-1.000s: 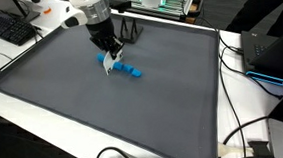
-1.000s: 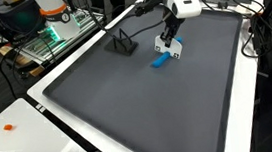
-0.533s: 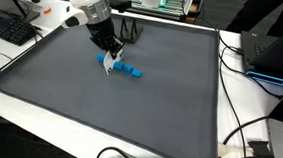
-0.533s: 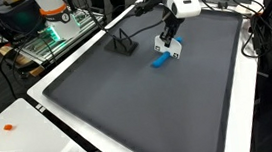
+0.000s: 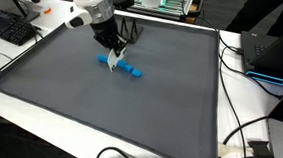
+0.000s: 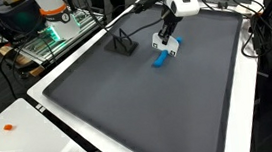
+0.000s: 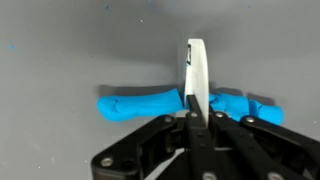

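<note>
Wrist view, blue rod [image 7: 140,104] beneath closed hand [image 7: 195,85]

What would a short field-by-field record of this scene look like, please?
Holder: gripper, shut on white flat piece
Below: blue roll, lying flat, crossed by the piece in the wrist view
Surface: gray mat
Nearby: black stand, apart from the roll, towards the mat's edge

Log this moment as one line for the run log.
jaws: shut on white blade | white blade: upright, crossing blue roll, contact unclear | blue roll: lying on gray mat | black stand: apart on mat
</note>
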{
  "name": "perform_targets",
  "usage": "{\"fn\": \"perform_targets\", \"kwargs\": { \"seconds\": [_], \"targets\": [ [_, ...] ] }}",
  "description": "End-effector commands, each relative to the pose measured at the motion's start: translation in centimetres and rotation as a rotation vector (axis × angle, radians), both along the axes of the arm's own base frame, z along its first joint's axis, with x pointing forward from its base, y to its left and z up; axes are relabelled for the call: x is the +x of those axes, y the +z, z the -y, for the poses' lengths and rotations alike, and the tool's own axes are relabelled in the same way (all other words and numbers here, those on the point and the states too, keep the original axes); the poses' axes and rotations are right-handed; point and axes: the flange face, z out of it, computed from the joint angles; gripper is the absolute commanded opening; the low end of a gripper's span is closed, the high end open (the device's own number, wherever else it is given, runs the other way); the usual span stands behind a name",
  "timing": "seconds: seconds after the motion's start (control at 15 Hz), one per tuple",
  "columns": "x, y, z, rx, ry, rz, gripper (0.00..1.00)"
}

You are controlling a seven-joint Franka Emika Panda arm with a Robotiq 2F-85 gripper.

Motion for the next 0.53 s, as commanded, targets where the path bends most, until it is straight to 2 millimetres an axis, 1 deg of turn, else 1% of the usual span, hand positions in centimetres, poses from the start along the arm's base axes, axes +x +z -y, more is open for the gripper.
{"fn": "perform_targets", "kwargs": {
  "seconds": [0.0,0.2,0.47],
  "targets": [
    [-0.74,0.14,-0.18,0.01,0.002,-0.016,0.01],
    [-0.73,0.58,-0.19,0.03,0.007,-0.023,0.01],
    [-1.28,0.33,-0.39,0.038,0.023,-0.075,0.01]
  ]
}}
